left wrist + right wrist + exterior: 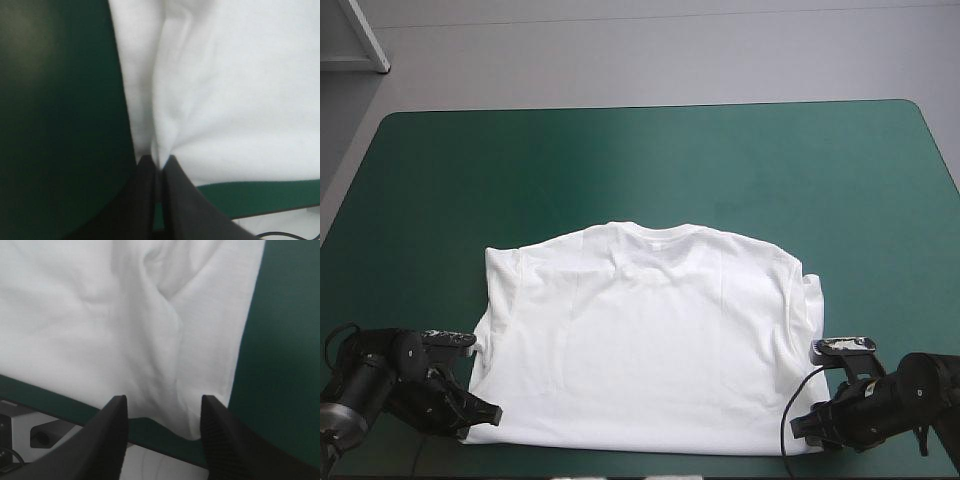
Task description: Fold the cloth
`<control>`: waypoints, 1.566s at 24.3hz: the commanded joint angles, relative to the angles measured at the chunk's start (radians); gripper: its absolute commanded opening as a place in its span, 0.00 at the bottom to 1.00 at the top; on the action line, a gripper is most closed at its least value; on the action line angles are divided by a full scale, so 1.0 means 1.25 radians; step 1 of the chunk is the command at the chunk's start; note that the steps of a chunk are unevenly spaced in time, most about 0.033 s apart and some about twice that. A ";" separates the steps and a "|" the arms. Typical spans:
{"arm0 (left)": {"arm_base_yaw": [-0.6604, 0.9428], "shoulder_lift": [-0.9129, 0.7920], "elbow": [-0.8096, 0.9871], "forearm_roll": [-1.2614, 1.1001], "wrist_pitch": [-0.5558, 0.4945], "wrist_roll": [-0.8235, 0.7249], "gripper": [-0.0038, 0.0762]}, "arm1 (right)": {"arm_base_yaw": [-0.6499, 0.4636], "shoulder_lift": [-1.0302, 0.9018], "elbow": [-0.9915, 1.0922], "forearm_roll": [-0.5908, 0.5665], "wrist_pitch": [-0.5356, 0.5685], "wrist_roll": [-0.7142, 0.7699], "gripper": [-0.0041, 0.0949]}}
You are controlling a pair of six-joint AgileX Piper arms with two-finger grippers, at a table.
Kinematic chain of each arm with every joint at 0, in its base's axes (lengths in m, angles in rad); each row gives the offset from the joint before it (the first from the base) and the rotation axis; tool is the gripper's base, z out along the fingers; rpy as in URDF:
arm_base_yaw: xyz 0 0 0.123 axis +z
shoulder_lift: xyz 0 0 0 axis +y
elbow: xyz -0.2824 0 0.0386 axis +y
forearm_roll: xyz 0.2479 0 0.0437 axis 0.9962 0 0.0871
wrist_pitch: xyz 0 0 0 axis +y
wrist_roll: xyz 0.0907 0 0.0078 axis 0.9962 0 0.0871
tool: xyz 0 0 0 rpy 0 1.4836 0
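White short-sleeved T-shirt (645, 340) of soft cloth, spread flat on the teal-green cover (620, 160) of the table. Its neckline points to the table's far edge and its hem runs along the near edge. The body is mostly smooth, with faint creases running down from the shoulders. A small flap of cloth sticks out from the T-shirt's right side, just below the shoulder. Bare cover surrounds the T-shirt, broadly beyond the neckline and as a thin strip past the hem.

Left gripper (485, 413), with two broad black curved fingers, sits low at the T-shirt's near left hem corner. In the left wrist view the gripper (159, 161) has its fingers (145, 200) pressed together into one narrow arch. The corner of the T-shirt (225, 100) is clamped between the tips. Folds fan out from the pinch across the cloth, and the cover (60, 125) lies beside the T-shirt's side edge.

Right gripper (802, 425), of the same build, sits low at the T-shirt's near right hem corner. In the right wrist view the gripper (162, 402) has its fingers (112, 435) standing well apart. The hem corner of the T-shirt (100, 315) lies on the cover (290, 340) in the gap between them. One finger is over the cloth and the other at the T-shirt's side edge. Whether the tips touch the cloth cannot be told. A raised ridge of cloth runs ahead of the gripper toward the middle of the T-shirt.
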 commanded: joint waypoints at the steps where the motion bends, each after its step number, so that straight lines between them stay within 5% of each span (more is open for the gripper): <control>1: -0.003 -0.009 -0.023 0.000 0.004 -0.002 0.07 | -0.003 0.027 -0.018 0.023 -0.002 -0.013 0.42; 13: -0.003 -0.011 -0.030 0.012 0.007 -0.002 0.07 | -0.003 0.034 -0.019 -0.006 -0.002 0.020 0.04; 18: -0.003 -0.066 -0.117 0.068 0.076 -0.016 0.07 | -0.003 -0.009 -0.066 -0.093 -0.002 0.055 0.04; 27: -0.003 -0.056 -0.246 0.050 0.062 -0.017 0.07 | -0.003 -0.028 -0.208 -0.126 -0.002 0.048 0.04; 38: -0.003 0.188 -0.516 0.078 -0.013 0.011 0.07 | -0.003 0.205 -0.461 -0.186 -0.118 0.021 0.04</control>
